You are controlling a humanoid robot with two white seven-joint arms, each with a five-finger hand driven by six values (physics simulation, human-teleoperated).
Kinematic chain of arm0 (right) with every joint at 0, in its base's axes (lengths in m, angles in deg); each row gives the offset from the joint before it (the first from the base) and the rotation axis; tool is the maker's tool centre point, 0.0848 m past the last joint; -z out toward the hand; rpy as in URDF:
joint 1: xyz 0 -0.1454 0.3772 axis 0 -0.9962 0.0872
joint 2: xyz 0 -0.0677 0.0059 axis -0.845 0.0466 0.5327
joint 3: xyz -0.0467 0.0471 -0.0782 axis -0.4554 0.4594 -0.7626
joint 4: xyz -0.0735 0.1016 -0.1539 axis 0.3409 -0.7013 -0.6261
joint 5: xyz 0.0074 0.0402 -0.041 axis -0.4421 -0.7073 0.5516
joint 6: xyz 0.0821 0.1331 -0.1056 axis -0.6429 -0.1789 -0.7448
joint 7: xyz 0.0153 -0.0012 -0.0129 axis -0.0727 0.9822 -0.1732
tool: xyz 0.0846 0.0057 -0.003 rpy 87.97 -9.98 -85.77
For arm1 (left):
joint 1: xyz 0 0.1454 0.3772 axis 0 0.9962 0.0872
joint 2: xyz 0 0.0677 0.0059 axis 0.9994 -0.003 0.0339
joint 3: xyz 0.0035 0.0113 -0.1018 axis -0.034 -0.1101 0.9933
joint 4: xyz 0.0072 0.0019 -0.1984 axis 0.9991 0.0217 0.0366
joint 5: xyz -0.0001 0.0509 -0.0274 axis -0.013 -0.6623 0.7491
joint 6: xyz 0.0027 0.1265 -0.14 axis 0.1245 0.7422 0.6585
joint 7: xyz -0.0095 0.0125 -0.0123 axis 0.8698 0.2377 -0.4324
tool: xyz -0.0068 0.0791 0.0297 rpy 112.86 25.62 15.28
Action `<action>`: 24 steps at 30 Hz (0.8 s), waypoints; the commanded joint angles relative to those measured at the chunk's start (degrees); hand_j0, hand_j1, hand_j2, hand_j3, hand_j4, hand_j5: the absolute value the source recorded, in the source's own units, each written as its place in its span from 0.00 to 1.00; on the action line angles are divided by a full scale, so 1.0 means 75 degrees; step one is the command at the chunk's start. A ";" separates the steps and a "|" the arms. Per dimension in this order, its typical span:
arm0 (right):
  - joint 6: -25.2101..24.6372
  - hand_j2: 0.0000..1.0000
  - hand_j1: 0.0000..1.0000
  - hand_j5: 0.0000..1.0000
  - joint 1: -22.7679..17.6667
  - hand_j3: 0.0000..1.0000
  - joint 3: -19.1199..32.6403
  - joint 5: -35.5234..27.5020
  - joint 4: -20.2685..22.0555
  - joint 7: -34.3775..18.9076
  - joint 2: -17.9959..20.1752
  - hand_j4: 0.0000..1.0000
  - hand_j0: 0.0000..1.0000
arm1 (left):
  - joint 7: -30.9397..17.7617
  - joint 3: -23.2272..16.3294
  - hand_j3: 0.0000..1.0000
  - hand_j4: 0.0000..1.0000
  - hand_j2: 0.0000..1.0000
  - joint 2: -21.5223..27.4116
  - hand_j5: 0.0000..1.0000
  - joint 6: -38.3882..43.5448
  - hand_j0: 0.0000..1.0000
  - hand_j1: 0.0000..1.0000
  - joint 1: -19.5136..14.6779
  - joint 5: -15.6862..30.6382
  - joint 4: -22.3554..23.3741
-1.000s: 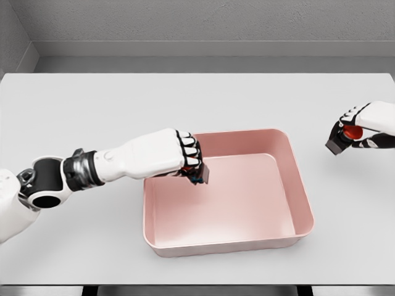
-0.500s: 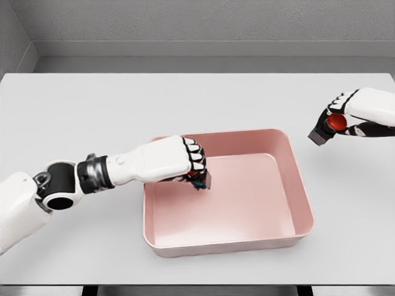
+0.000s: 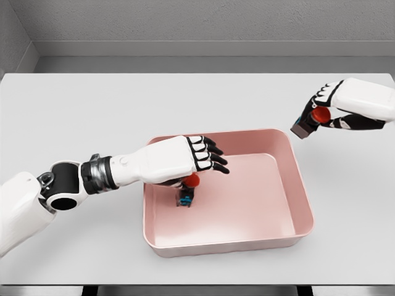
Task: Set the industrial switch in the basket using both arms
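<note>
A pink basket point(image 3: 302, 203) sits on the white table. Inside its left part stands an industrial switch point(image 3: 186, 191), dark with a red button on top and a blue detail. My left hand point(image 3: 207, 154) hovers just above it with fingers spread, holding nothing. Up at the right, above the table beyond the basket's far right corner, my right hand point(image 3: 318, 108) is shut on a second industrial switch point(image 3: 307, 123), a dark box with a red button, tilted.
The white table point(image 3: 92, 105) stretches around the basket, with a grey wall behind it. The table's front edge runs along the bottom of the view.
My left hand opened and let go of its switch, which now stands on the basket floor. My right hand carried its switch up and to the left, toward the basket.
</note>
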 commanded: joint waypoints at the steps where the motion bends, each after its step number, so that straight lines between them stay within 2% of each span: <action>1: -0.0017 0.56 0.56 0.56 0.0000 0.56 0.0004 -0.0052 0.0037 0.0004 -0.0104 0.56 0.56 | 0.0018 0.0006 0.87 0.87 0.87 0.0003 0.87 0.0002 0.87 0.87 0.0000 0.0067 -0.0009; 11: -0.0017 0.56 0.56 0.56 0.0058 0.56 0.0004 -0.0075 0.0108 0.0004 -0.0256 0.56 0.56 | 0.0007 0.0006 0.87 0.87 0.87 -0.0008 0.87 0.0002 0.87 0.87 0.0000 0.0079 -0.0009; 13: -0.0017 0.56 0.56 0.56 0.0059 0.56 0.0004 -0.0075 0.0119 0.0004 -0.0268 0.56 0.56 | 0.0018 0.0018 1.00 1.00 1.00 0.0003 1.00 0.0002 1.00 1.00 -0.0012 0.0079 -0.0009; 24: -0.0017 0.56 0.56 0.56 0.0105 0.56 -0.0008 -0.0064 0.0131 -0.0043 -0.0467 0.56 0.56 | 0.0030 0.0030 1.00 1.00 1.00 0.0015 1.00 0.0002 1.00 1.00 -0.0059 0.0126 -0.0021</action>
